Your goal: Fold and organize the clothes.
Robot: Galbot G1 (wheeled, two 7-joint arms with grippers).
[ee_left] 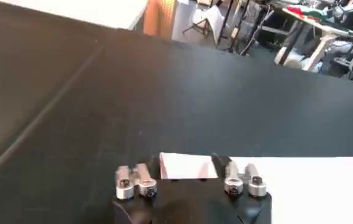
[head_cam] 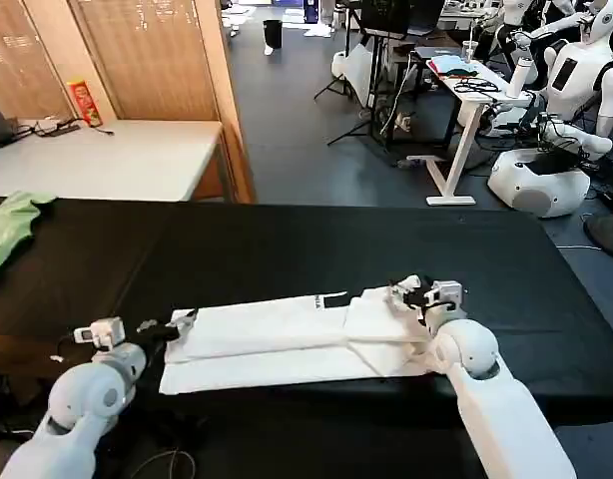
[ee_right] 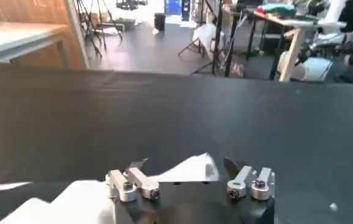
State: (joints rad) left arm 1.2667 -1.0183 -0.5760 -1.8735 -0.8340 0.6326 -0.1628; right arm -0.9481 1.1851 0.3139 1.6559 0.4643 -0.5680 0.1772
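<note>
1. A black table (head_cam: pixel 287 249) carries the white T-shirt (head_cam: pixel 287 339), folded into a long strip near its front edge.
2. The left gripper (head_cam: pixel 172 327) is closing on the T-shirt's left end; the right gripper (head_cam: pixel 418 295) is closing on its right end.
3. Behind stand a white desk (head_cam: pixel 117 160) and parked robots (head_cam: pixel 556 90).

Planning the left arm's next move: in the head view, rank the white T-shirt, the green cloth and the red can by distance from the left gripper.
1. White T-shirt, at the left gripper.
2. Green cloth, table's far left edge.
3. Red can, on the pale table behind.

T-shirt (head_cam: pixel 297 339) print visible, green cloth (head_cam: pixel 7 232) cut off
</note>
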